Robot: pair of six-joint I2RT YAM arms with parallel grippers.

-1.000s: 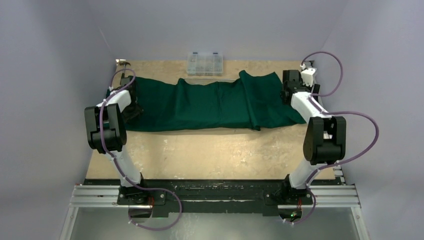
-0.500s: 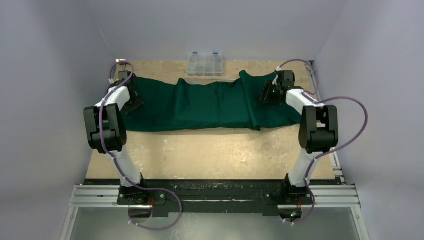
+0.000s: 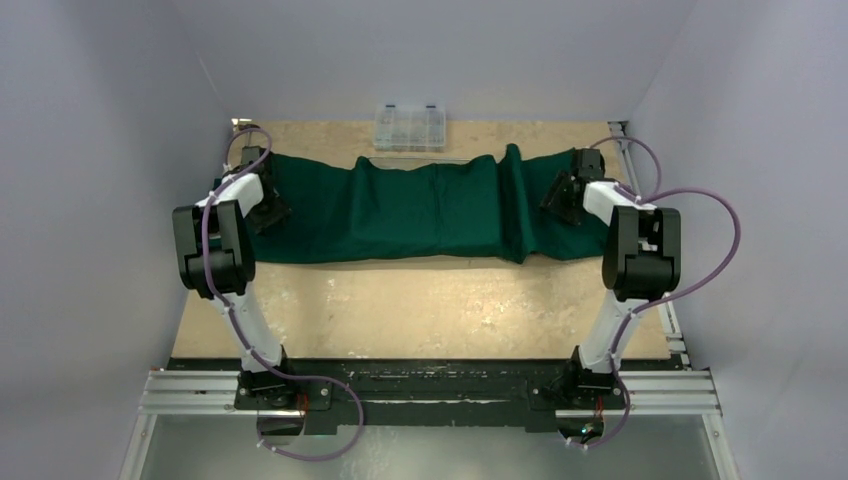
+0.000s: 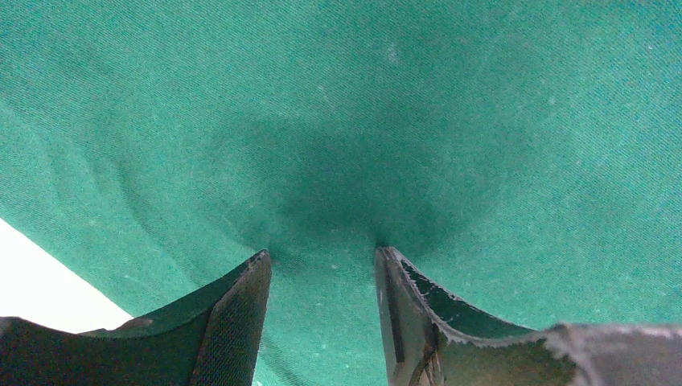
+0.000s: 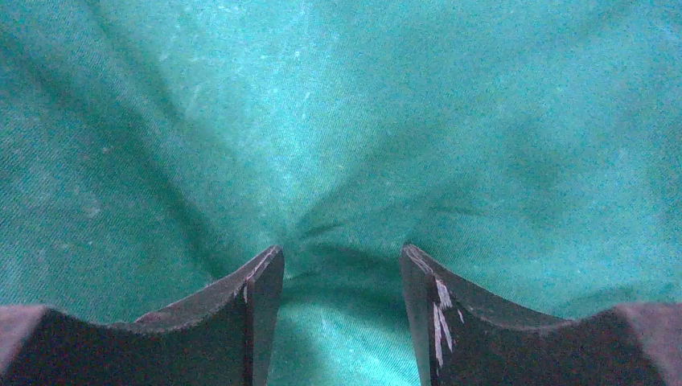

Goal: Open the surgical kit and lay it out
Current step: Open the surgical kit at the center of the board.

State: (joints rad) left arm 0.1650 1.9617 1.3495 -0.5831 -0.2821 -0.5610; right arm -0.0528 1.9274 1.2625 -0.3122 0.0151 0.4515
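Pale grey walls close in a wooden table [image 3: 420,310], seen from above. The dark green cloth wrap [image 3: 420,210] lies along its far half as a long band, rumpled, with a raised fold near its right end. No tray, instruments or gauze show, so we judge the kit's contents are covered. A clear compartment box [image 3: 409,127] sits just beyond the cloth's far edge. The left end effector [image 3: 268,205] is down on the cloth's left end and the right end effector [image 3: 560,195] on its right end.

From the left wrist, we see the two fingers half-parted, tips pressed into the cloth [image 4: 362,96], which dimples darkly between them. Nothing is pinched.

From the right wrist, the fingers also stand half-parted, and the cloth [image 5: 402,104] puckers into a small ridge in the gap, not yet clamped.

We judge the step in hand to be taking hold of both ends to spread the wrap. To do it well, we should close on a gathered ridge of a single layer, then draw outward low and evenly so that whatever lies inside is not dragged.
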